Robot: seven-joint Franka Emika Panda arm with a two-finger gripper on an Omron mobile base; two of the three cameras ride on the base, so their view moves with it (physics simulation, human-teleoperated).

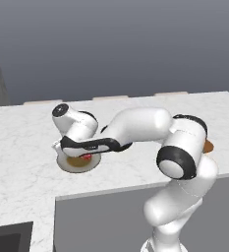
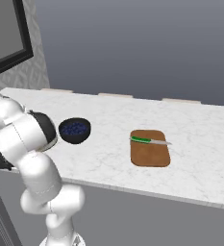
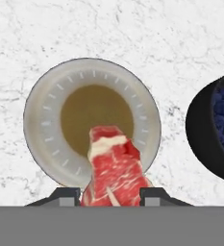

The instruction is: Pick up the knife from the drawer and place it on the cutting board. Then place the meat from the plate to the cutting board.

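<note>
Hand view first: the pincer (image 3: 111, 198) has its two dark fingertips (image 3: 65, 196) either side of the meat (image 3: 114, 170), pressed against its flanks, so it is clamped on the steak. The red-pink piece rises straight ahead of the tips and covers the near rim of the plate (image 3: 41, 120). The plate's brownish centre sits just beyond the meat. Whether the steak is lifted clear of the plate or rests on it, I cannot tell.

To the pincer's right in that same view, the dark blue bowl (image 3: 207, 134) with its blueberries, apart from the plate, bare marble between them.

Over to the left base view, and here the arm (image 1: 135, 128) is bent low across the counter (image 1: 22, 142), the hand right down over the plate (image 1: 69, 166). Just a sliver of red meat (image 1: 87, 157) peeks out under the hand; the fingers themselves are hidden by the wrist. The arm's big elbow blocks most of what lies beyond it.

The right base view gives what the other two miss: the cutting board (image 2: 150, 148), well away from the pincer, past the bowl (image 2: 75, 130). The knife (image 2: 149, 141) lies across the board's far end, green handle to the left, pale blade running off the right edge. From this side the arm's shoulder (image 2: 22, 137) stands in front of the hand.
</note>
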